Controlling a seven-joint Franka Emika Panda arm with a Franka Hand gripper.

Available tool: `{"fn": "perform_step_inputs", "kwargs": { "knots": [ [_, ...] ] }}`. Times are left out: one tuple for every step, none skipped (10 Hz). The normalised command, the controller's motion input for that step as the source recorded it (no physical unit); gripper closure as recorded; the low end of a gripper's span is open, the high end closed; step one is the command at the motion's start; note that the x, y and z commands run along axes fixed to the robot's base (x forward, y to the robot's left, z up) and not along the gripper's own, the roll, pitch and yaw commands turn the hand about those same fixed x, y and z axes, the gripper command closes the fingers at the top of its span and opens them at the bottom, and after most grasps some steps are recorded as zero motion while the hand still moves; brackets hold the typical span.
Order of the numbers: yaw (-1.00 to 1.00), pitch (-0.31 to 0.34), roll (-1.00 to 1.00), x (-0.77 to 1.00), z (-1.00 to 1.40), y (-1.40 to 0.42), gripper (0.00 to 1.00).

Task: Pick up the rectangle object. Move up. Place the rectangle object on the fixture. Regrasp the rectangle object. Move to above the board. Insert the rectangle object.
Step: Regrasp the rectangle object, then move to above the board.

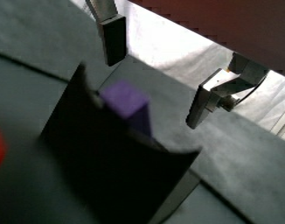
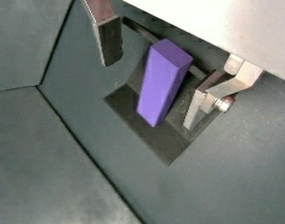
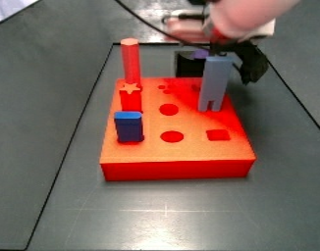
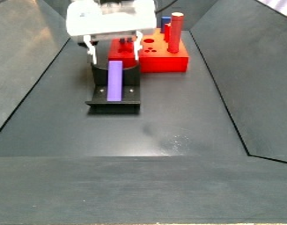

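The gripper [image 4: 112, 51] hangs just over the fixture [image 4: 114, 101], its fingers [image 2: 107, 39] spread apart and clear of the rectangle object [image 2: 163, 81], which leans on the fixture between them. Just beyond sits the board [image 3: 176, 157], carrying a tall light-blue block [image 3: 217, 81], a short dark-blue block [image 3: 129, 126] and a red post [image 3: 130, 59]. The light-blue block partly hides the fixture in a side view.

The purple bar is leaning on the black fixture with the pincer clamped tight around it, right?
Not quite. The purple bar does lean on the black fixture, but the pincer is not clamped on it: in a wrist view the fingers stand open on either side, with clear gaps to the bar. The pincer hangs just above the fixture.
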Motion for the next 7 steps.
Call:
{"fn": "perform_step_inputs", "kwargs": {
  "knots": [
    [-0.02,-0.080,0.06,0.07,-0.60,0.01,0.00],
    [-0.03,-0.064,0.06,0.07,-0.40,0.01,0.00],
    [-0.04,-0.051,0.06,0.07,-0.26,0.01,0.00],
    [-0.03,-0.024,0.05,0.02,-0.17,0.00,0.00],
    [0.00,0.000,0.00,0.00,-0.33,0.00,1.00],
    [-0.05,0.206,0.26,-0.12,1.00,0.30,1.00],
    [-0.05,0.206,0.25,-0.12,1.00,0.30,1.00]
  ]
}}
